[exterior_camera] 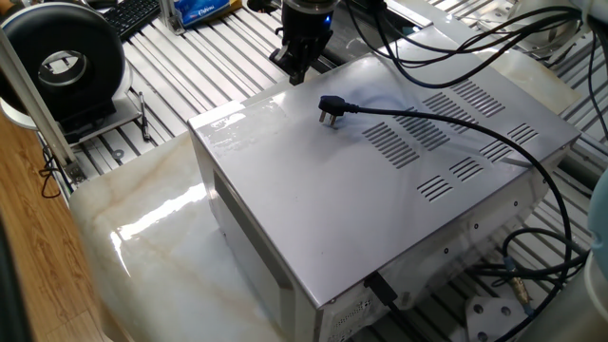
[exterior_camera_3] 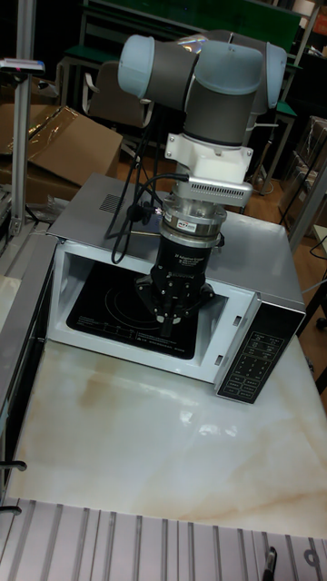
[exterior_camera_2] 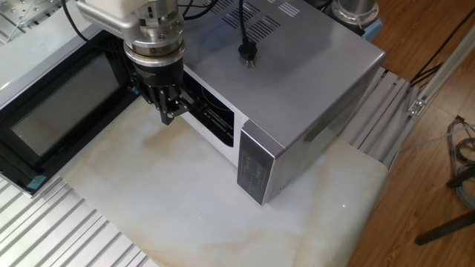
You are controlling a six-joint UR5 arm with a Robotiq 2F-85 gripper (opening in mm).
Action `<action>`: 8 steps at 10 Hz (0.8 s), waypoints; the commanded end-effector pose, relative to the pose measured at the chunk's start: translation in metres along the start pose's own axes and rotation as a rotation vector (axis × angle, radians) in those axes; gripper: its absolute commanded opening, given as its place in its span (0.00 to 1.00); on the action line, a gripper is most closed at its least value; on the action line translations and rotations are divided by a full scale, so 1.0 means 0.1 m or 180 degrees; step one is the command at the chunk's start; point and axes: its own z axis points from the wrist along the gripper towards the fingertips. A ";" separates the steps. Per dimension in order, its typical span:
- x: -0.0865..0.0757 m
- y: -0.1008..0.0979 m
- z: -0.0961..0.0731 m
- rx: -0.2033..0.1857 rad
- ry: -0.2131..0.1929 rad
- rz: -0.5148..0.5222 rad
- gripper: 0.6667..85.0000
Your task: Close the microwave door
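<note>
The silver-grey microwave (exterior_camera: 380, 190) (exterior_camera_2: 312, 67) (exterior_camera_3: 263, 245) stands on a marble top, its cavity open in the tall fixed view. The microwave door (exterior_camera_2: 52, 111) (exterior_camera_3: 23, 345), with its dark glass window, is swung wide open to the left. My gripper (exterior_camera_2: 169, 117) (exterior_camera_3: 172, 320) hangs fingers-down in front of the open cavity, to the right of the door and apart from it. Its fingers are shut with nothing between them. From behind the microwave, the gripper's body and fingers show above the far top edge. A black plug (exterior_camera: 330, 109) lies on the casing.
The control panel (exterior_camera_3: 250, 359) sits right of the cavity. Black cables (exterior_camera: 532, 237) trail over the back of the microwave. A round black device (exterior_camera: 62, 62) and a keyboard (exterior_camera: 133, 14) lie beyond the marble top (exterior_camera_2: 185, 200). Slatted metal surrounds it.
</note>
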 end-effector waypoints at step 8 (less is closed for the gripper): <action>-0.02 0.01 0.00 -0.0017 -0.0026 0.0031 0.00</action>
